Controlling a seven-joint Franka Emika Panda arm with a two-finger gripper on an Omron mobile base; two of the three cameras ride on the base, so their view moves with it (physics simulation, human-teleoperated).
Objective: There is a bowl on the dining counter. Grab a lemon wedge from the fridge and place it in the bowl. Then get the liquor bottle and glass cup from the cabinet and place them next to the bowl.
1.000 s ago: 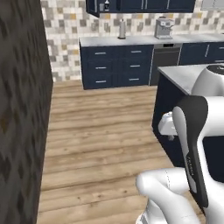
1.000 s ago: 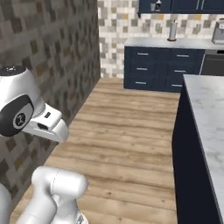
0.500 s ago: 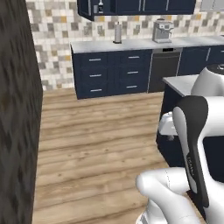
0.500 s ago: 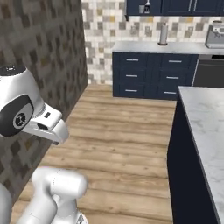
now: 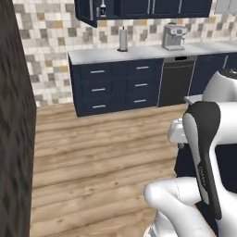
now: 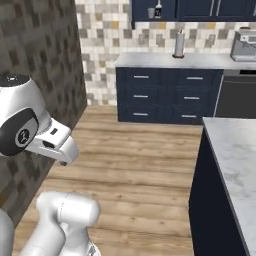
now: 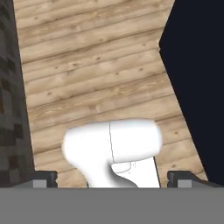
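The bottle (image 6: 158, 11) and cup (image 6: 150, 12) stand side by side in the open navy cabinet (image 5: 88, 11) at the frame's top, bottle upright. The gripper (image 7: 112, 180), jaws wide and empty, points down at the wood floor (image 7: 96, 78), so the cabinet lies well ahead and above. The marble tabletop (image 6: 235, 150) sits lower right.

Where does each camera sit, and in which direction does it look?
Left base view: behind the arm's left, facing the navy drawers and wall cabinet; white arm at lower right.
Right base view: behind the arm's right, facing the same wall past the dining counter; arm at lower left.
Hand view: on the hand, looking down at the wooden floor; the gripper is open, holding nothing.
Both base views share the paper-towel roll, the coffee machine and the liquor bottle.
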